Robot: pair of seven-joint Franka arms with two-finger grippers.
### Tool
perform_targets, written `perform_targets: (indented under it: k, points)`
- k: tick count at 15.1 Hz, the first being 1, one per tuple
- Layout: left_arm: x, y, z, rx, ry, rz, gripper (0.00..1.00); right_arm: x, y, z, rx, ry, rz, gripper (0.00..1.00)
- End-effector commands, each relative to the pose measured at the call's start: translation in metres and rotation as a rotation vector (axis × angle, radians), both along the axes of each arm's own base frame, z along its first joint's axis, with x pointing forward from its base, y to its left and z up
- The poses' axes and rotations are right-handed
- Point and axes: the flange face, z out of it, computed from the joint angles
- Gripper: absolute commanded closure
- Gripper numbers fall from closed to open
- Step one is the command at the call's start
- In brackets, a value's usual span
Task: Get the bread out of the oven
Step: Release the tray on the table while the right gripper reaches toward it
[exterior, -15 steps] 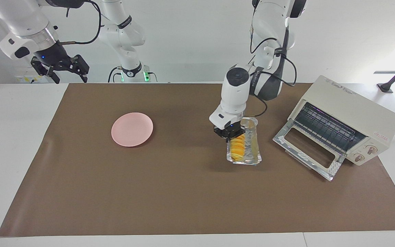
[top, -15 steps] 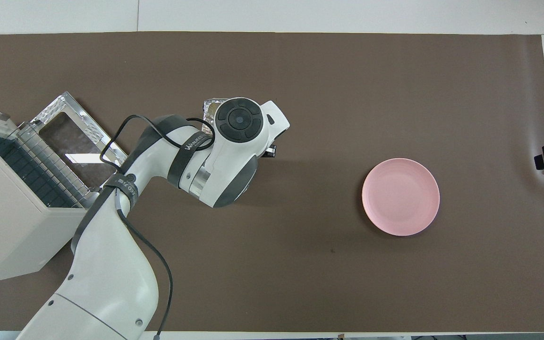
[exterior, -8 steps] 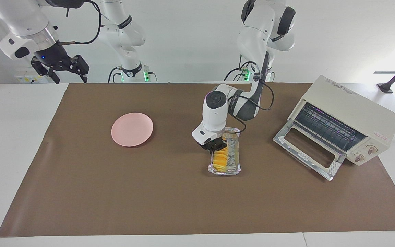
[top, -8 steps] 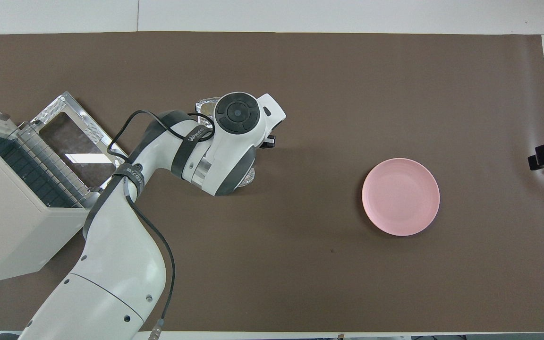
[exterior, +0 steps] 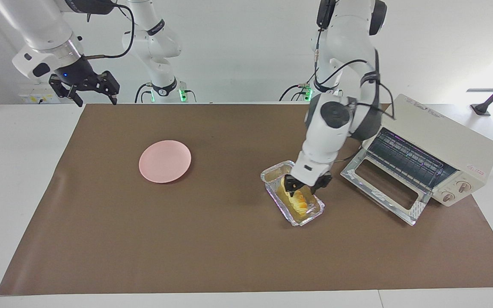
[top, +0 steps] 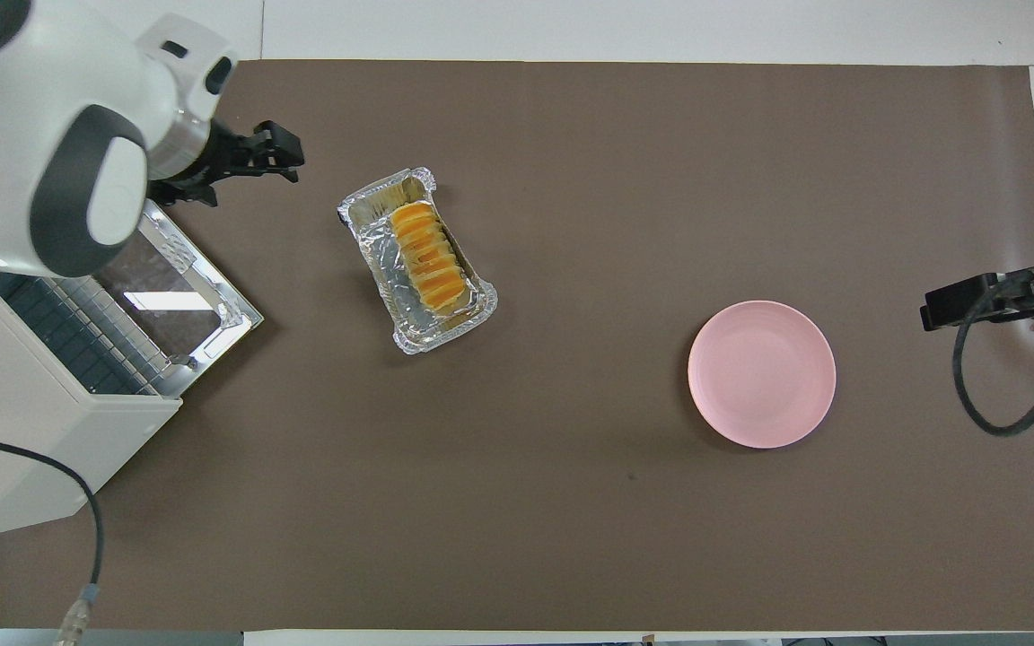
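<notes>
Just released. Left gripper (top: pixel 288 161) no longer clamped; fingers apart, nothing between them. Lifted off and swung to upper-left corner of overhead frame, clear of the foil tray (top: pixel 381 260). In facing frame hangs right of centre, high above the desk, off the tray's side toward the oven (exterior: pixel 439 141); not touching. A second ago covered the tray from above; tray fully exposed now.

Bread (top: pixel 427 260) lying in the foil tray, on the desk (top: pixel 571 493), just above centre in overhead frame. Out of the oven, beside the dropped oven door (exterior: pixel 383 188), toward the left arm's end of the desk. Tray turned since half a second ago: set askew, long axis diagonal, and shifted a little toward the oven.

Right gripper (exterior: pixel 86 87) waiting, upper-left corner of facing frame, fingers apart, empty. Lowered slightly versus a second ago.

Pink plate (top: pixel 761 373) unmoved, empty, well apart from tray.

Judged: removal from oven effectively done, bread resting free on desk. Door not yet shut, rack bare. Bread not on the plate; if plating wanted, a fresh grasp needed.
</notes>
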Motion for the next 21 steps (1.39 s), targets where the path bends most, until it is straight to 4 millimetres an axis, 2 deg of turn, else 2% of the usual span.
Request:
perform_targets:
  k: [1,4,5,7,9,11,12,14,16,19,21]
  points:
    - [-0.018,0.05,0.026,-0.02,0.039,0.03,0.0,-0.005,0.061,-0.011,0.007,-0.026,0.018,0.0]
    - [-0.038,0.144,0.046,-0.025,0.088,-0.089,0.0,0.013,0.128,-0.043,0.013,-0.051,0.039,0.0]
    - [-0.049,0.163,0.053,-0.029,0.115,-0.116,0.0,0.026,0.147,-0.056,0.018,-0.06,0.063,0.0]
    - [-0.065,0.157,0.063,-0.021,0.165,-0.148,0.0,0.048,0.197,-0.089,0.023,-0.065,0.127,0.0]
    - [-0.071,0.144,0.07,0.005,0.174,-0.178,0.0,0.069,0.241,-0.117,0.029,-0.083,0.178,0.0]
    - [-0.076,0.138,0.069,0.004,0.208,-0.189,0.0,0.084,0.271,-0.148,0.026,-0.073,0.201,0.0]
    - [-0.08,0.135,0.072,0.002,0.219,-0.196,0.0,0.105,0.284,-0.164,0.028,-0.072,0.206,0.0]
    - [-0.087,0.124,0.076,0.002,0.23,-0.216,0.0,0.127,0.331,-0.205,0.028,-0.072,0.244,0.0]
    - [-0.092,0.121,0.084,0.002,0.218,-0.218,0.0,0.132,0.343,-0.223,0.032,-0.073,0.252,0.0]
    - [-0.101,0.122,0.089,0.002,0.217,-0.218,0.0,0.129,0.362,-0.231,0.054,-0.109,0.275,0.0]
    - [-0.115,0.121,0.08,-0.002,0.232,-0.224,0.0,0.119,0.385,-0.239,0.066,-0.128,0.308,0.0]
